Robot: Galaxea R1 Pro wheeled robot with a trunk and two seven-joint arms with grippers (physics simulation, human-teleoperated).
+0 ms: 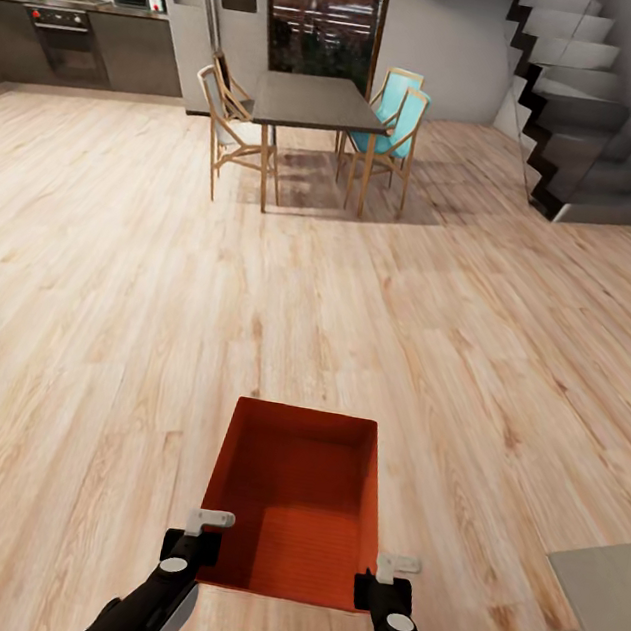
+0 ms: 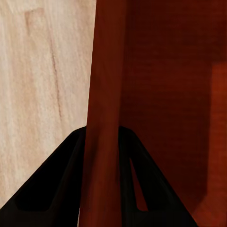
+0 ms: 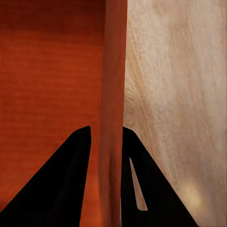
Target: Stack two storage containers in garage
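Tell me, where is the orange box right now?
In the head view the storage container sits low and centre, carried above the wood-plank floor between the left gripper and right gripper, each pinching a side wall.

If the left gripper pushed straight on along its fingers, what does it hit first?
The left gripper already straddles the storage container's side wall, so it would likely slide further along that wall. Beyond it lies the wood-plank floor; depth unclear.

Open wood floor (image 1: 378, 305) ahead; dining table (image 1: 312, 103) with chairs (image 1: 389, 129) far ahead; staircase (image 1: 588, 114) far right.
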